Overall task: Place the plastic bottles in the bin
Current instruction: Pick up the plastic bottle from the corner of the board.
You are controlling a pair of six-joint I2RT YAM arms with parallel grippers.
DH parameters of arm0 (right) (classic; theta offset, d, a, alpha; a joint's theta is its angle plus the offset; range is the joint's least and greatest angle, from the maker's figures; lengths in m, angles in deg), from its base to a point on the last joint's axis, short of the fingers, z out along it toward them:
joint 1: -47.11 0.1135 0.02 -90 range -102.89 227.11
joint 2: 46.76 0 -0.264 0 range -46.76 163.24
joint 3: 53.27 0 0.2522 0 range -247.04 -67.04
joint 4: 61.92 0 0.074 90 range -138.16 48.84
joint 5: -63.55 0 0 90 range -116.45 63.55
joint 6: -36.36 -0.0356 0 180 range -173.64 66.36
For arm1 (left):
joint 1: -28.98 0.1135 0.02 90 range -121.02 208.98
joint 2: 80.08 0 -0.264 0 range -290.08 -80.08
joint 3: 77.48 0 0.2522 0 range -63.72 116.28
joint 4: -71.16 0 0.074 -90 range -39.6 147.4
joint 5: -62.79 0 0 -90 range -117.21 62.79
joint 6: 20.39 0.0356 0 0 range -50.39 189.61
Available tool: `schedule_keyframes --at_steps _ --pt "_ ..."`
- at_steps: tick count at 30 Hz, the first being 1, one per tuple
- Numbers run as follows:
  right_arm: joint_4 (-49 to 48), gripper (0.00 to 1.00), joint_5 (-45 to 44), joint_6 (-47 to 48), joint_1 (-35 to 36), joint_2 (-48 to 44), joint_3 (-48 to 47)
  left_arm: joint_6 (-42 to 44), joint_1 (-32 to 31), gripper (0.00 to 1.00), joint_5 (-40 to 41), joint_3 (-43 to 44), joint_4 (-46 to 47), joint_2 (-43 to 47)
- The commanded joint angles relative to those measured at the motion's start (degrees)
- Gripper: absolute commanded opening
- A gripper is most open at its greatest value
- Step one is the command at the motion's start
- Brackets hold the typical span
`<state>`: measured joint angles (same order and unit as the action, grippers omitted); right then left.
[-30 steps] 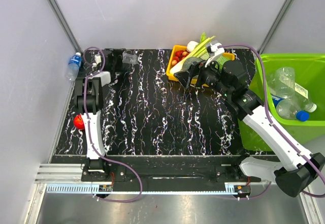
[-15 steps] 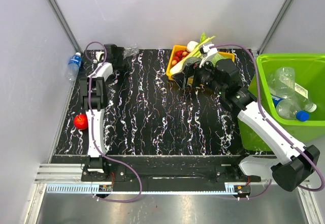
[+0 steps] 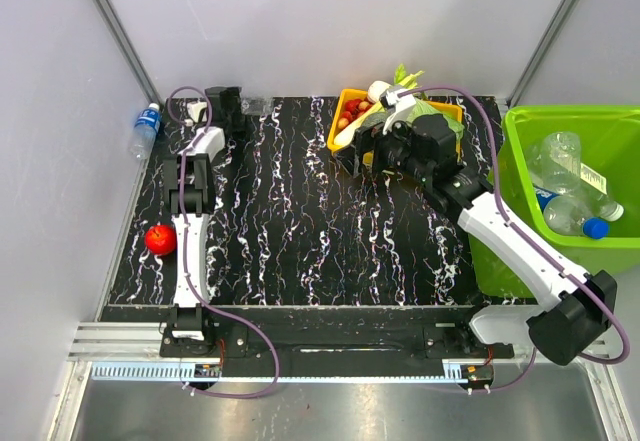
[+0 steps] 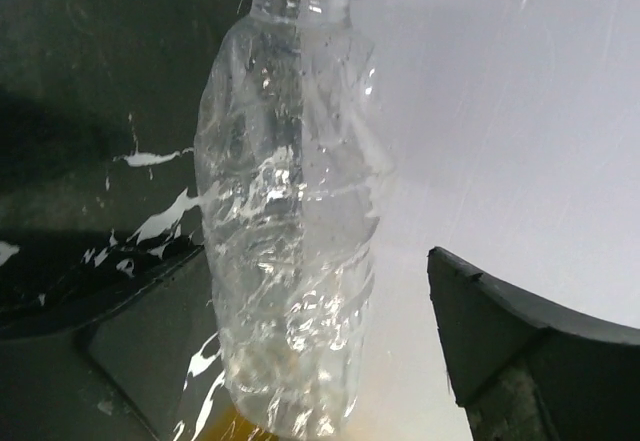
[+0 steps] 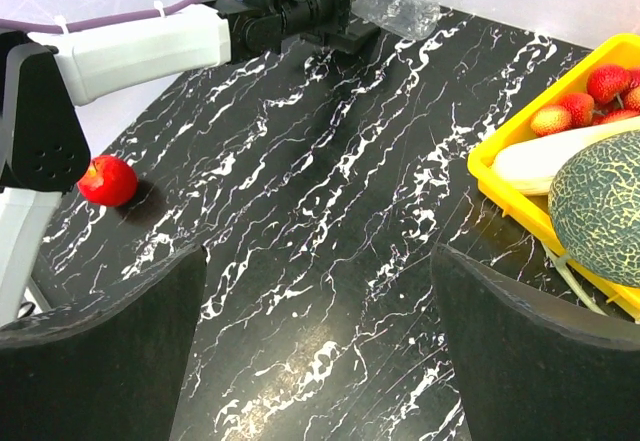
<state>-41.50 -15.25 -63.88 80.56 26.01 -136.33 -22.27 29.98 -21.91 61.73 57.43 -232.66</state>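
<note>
Clear plastic bottle (image 4: 280, 161) lay between my left gripper's (image 4: 312, 261) spread fingers, cap pointing away, beside the wall (image 4: 500, 111). My right gripper (image 5: 320, 256) hung wide open above the black table (image 5: 330, 191), yellow tray (image 5: 487, 174) just right, bin (image 3: 520, 251) well to the right.

The white-and-black left arm (image 3: 188, 251) stretches straight forward, its black two-finger left gripper (image 3: 232, 109) spread wide; the white right arm (image 3: 515, 251) angles inward, its black right gripper (image 3: 366, 149) likewise gaping, empty
</note>
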Motion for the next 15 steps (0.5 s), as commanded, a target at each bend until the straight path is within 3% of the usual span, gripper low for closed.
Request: schedule_keyframes --at_steps 1,6,9,15 --pt "-1.2 0.98 -0.83 1.71 0.47 0.7 -1.98 -1.81 0.68 0.88 2.17 -0.03 8.13 -2.81" --pt "-1.65 0.99 -0.74 1.98 0.47 1.76 -2.59 -4.19 0.68 0.58 -1.51 -1.86 13.41 -3.44" --pt "-1.99 0.98 0.22 1.28 0.47 2.02 -2.77 -2.88 0.85 0.44 -4.06 -8.79 16.22 0.24" --pt "-2.08 0.98 2.42 -0.83 0.47 1.41 -2.51 2.13 1.9 0.37 -9.07 -28.03 21.14 12.1"
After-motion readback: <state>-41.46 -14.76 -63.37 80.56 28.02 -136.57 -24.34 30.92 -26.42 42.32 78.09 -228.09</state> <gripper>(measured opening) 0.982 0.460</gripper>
